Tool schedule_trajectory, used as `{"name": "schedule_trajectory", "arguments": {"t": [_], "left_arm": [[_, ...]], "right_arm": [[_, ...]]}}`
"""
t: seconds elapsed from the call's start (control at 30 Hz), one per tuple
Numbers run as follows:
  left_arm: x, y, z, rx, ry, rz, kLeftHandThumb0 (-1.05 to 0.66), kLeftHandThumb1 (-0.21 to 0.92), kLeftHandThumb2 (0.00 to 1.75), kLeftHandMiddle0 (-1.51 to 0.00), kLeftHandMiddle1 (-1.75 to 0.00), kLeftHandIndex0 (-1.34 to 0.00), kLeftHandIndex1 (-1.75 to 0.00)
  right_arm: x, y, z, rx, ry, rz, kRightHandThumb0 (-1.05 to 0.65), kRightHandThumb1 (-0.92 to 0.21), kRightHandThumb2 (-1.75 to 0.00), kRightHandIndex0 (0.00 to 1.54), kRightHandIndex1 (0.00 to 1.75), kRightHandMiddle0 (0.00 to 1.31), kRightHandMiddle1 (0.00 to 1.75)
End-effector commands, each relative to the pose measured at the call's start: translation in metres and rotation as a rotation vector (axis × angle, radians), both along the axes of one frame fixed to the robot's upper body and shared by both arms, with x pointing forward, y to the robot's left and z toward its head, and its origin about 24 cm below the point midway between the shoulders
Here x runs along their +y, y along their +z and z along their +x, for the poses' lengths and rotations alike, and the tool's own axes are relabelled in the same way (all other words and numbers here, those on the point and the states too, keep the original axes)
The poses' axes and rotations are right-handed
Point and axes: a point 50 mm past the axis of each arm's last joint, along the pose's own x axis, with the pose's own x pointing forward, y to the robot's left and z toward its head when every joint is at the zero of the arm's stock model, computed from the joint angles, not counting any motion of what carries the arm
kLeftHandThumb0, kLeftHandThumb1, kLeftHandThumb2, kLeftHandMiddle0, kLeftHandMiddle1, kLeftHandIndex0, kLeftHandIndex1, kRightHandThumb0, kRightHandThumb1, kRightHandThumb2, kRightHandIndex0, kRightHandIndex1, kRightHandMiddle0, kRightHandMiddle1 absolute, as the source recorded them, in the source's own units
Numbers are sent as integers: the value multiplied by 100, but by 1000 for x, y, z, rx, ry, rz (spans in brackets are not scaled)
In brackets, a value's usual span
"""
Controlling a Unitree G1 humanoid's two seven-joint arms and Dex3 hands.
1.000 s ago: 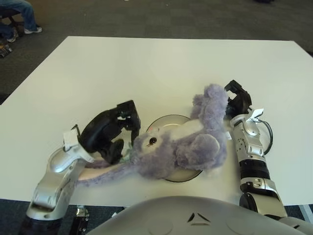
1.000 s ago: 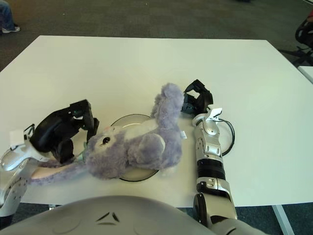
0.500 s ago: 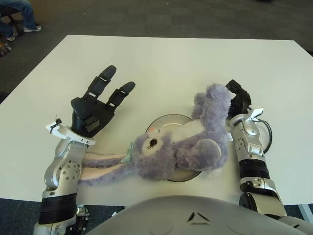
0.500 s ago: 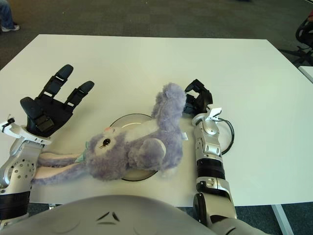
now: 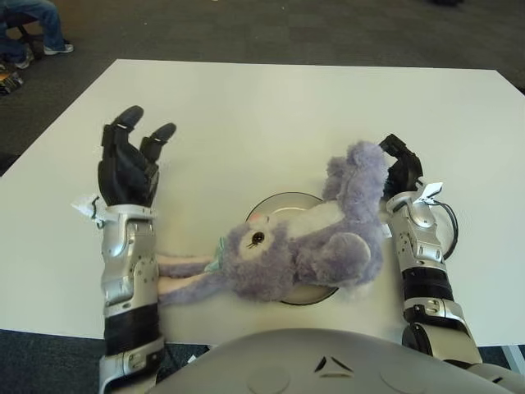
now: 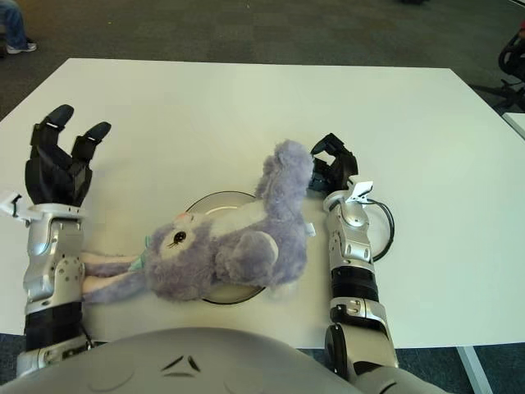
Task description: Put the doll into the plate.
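A purple plush rabbit doll lies on its side across a round plate at the table's near middle. Its body covers most of the plate. Its long ears stretch left onto the table and one leg points up to the right. My left hand is raised at the left, clear of the doll, with its fingers spread and empty. My right hand rests on the table just right of the doll's raised leg, fingers curled, holding nothing.
The white table stretches far beyond the plate. A thin black cable loops by my right wrist. A seated person's legs show on the floor at the far left corner.
My left hand has let go of the doll's head, opened, and drawn back to the left and upright. The doll's ears have settled on the table. The right hand has not moved.
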Motion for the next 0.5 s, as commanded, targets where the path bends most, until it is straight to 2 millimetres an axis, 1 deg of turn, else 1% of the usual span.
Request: {"name": "schedule_trajectory", "arguments": {"t": [0.0,0.07,0.2,0.47], "left_arm": [[1,3,5,-11,84,15,-43,56,101,-91,-170,-43,-174],[2,2,7,9,132,36,-43,52,106,-99,-173,-45,-174],[2,-3,10,27,155,45,-43,47,112,-109,-174,-49,-175],[0,-14,15,55,80,3,-45,43,118,-117,-175,-52,-175]], "right_arm": [[-3,2,-1,-3,-12,8,-52,-23,-142,123,175,68,175],[-3,2,-1,-4,-12,7,-52,-23,-142,123,175,68,175],[-4,2,-2,-4,-13,6,-52,-23,-142,123,175,68,175],[-4,2,-2,-1,-12,6,-52,-23,-142,124,175,69,175]]}}
